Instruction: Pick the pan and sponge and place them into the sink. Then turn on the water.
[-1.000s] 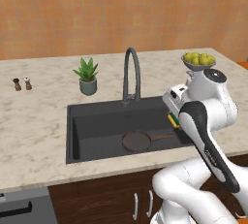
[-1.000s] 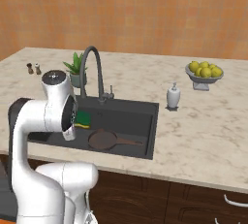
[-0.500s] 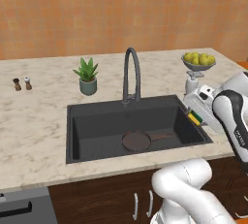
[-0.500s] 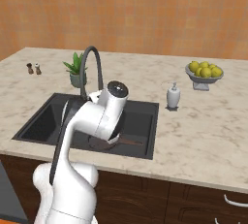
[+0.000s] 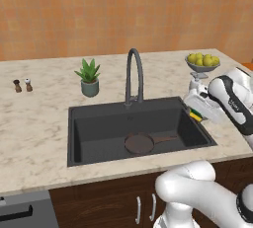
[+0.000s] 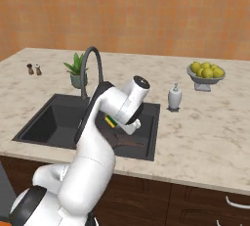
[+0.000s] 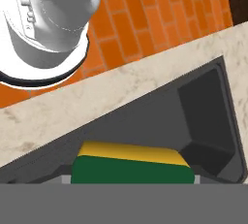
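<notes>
**Sponge held over the sink's edge, pan lying in the basin**

Pale marble counter (image 5: 34, 123) is seen in the left base view, backed by an orange brick wall (image 5: 99, 10). The sink (image 5: 84, 133) is set into the counter, and the pan (image 5: 139, 143) lies flat on its floor, its handle pointed toward the right wall. The faucet (image 5: 134, 76) is arched over the back rim. A potted plant (image 5: 89, 76) and two small shakers (image 5: 22, 85) are seen to the left of it, and a bowl of yellow fruit (image 5: 202, 61) far to the right. The gripper (image 5: 196, 111) is seen above the sink's right rim, with the sponge (image 5: 196, 114) carried at its tip, clear of the basin floor.

From the right base view, the arm is bent over the sink (image 6: 44, 122). The sponge (image 6: 110, 121) is shown at the gripper (image 6: 114, 122), above the basin's right half. A part of the pan (image 6: 128, 143) is seen below the hand. A soap dispenser (image 6: 175, 97) is placed on the counter just right of the sink, with the bowl of yellow fruit (image 6: 205, 73) beyond it.

By the hand view, the sponge (image 7: 131, 167) is shown clamped at the bottom edge, its green and yellow layers both visible. Behind it the sink (image 7: 208, 106) is tilted across the picture, bordered by the counter (image 7: 72, 111), with the floor beyond it. The fingertips themselves cannot be made out.
</notes>
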